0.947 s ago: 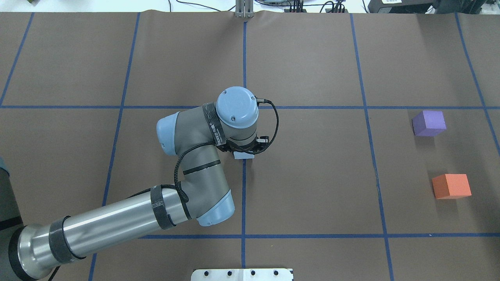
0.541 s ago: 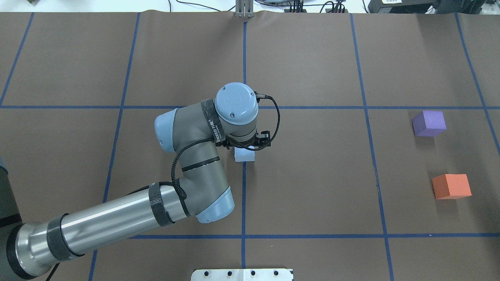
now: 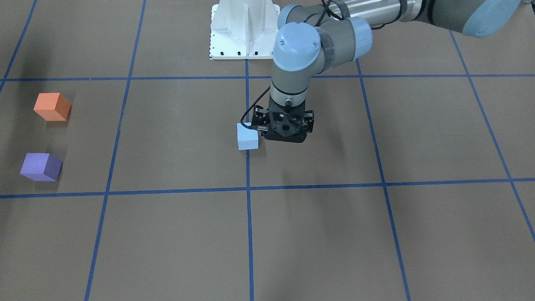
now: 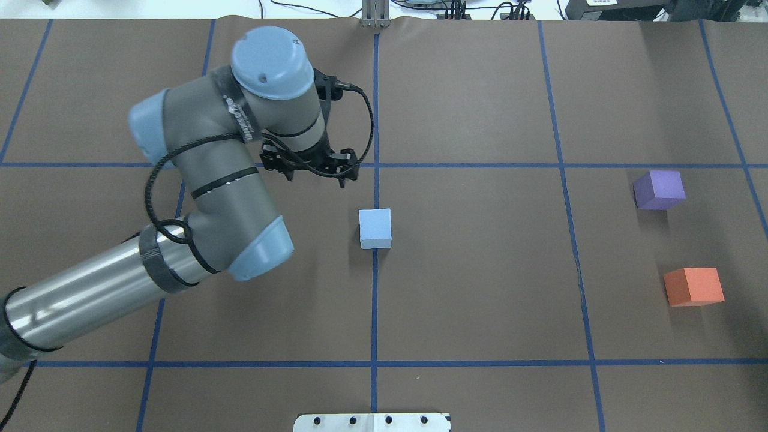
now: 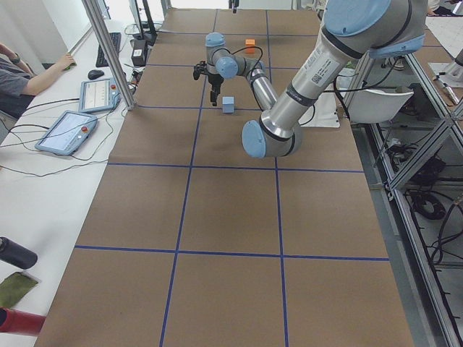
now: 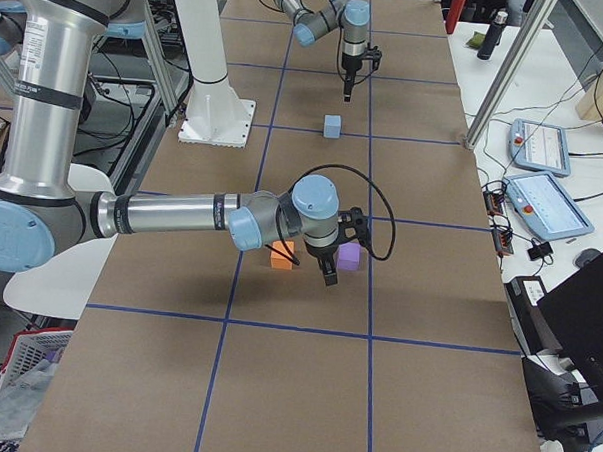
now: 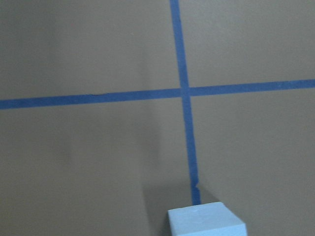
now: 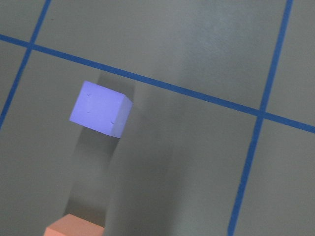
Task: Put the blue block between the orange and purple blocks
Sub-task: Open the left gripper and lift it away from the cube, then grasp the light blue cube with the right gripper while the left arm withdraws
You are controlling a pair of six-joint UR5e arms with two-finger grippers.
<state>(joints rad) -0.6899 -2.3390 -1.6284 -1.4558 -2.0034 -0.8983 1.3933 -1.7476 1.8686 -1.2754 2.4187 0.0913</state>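
I see the blue block (image 4: 375,228) lying free on the brown table cover (image 4: 480,300). It sits flat on its base, squarely over the centre tape line (image 4: 374,300) and just on the robot's side of where that line crosses another. Nothing touches it.

The left gripper (image 4: 313,171) hangs above the table near the block, off to the robot's left of it and clear of it. From the front its outer links look splayed wide, so I read the jaws as spread, with nothing between them. The left wrist camera catches only the block's top at the bottom edge of its picture, with the tape crossing beyond.

The purple block (image 4: 659,189) and the orange block (image 4: 693,286) stand far over on the robot's right, well apart from the blue one. They are apart from each other too, the purple farther from the robot. The blue block is not yet between them.

From the right-end camera I see the right gripper (image 6: 328,270) hanging off to the robot's right of those two blocks. Whether its jaws are spread or closed I cannot tell from there
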